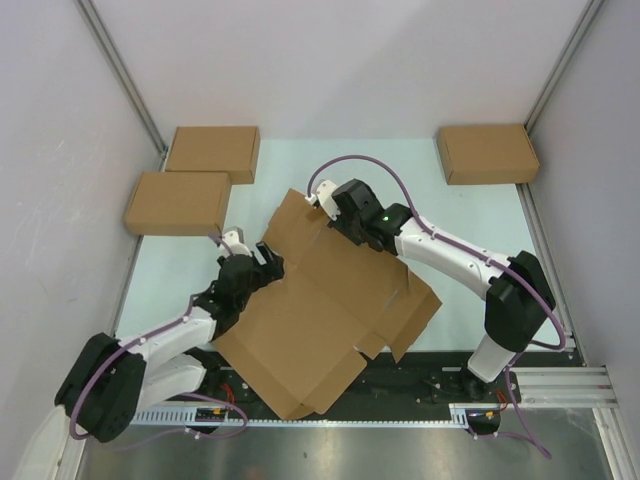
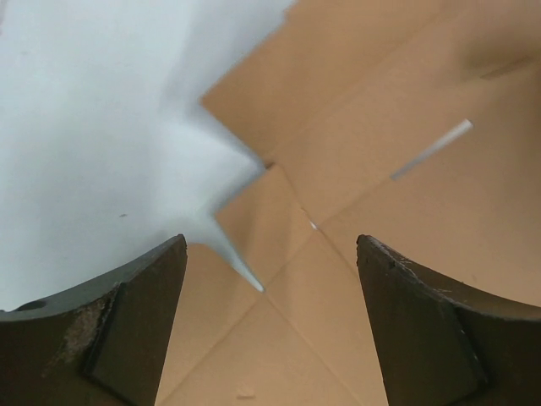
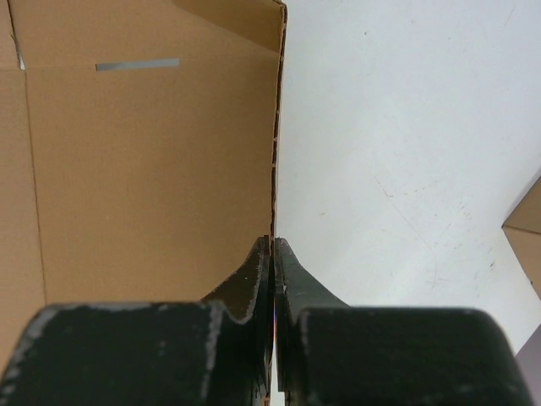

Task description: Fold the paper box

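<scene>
The paper box [image 1: 320,310] is a brown cardboard die-cut sheet with flaps and creases, spread unfolded across the middle of the table. My right gripper [image 1: 333,216] is at the sheet's far edge. In the right wrist view this gripper [image 3: 273,241] is shut, with the thin edge of the paper box [image 3: 152,169] pinched between its fingers [image 3: 245,279]. My left gripper [image 1: 268,262] sits at the sheet's left edge. In the left wrist view it [image 2: 270,241] stands wide open just above the paper box [image 2: 380,211], with nothing between its jaws.
Three compact cardboard boxes lie at the back: two at the left [image 1: 212,152] [image 1: 178,202] and one at the right [image 1: 487,153]. The corner of a box [image 3: 528,237] shows in the right wrist view. Grey walls close in both sides. A metal rail [image 1: 560,385] runs along the near edge.
</scene>
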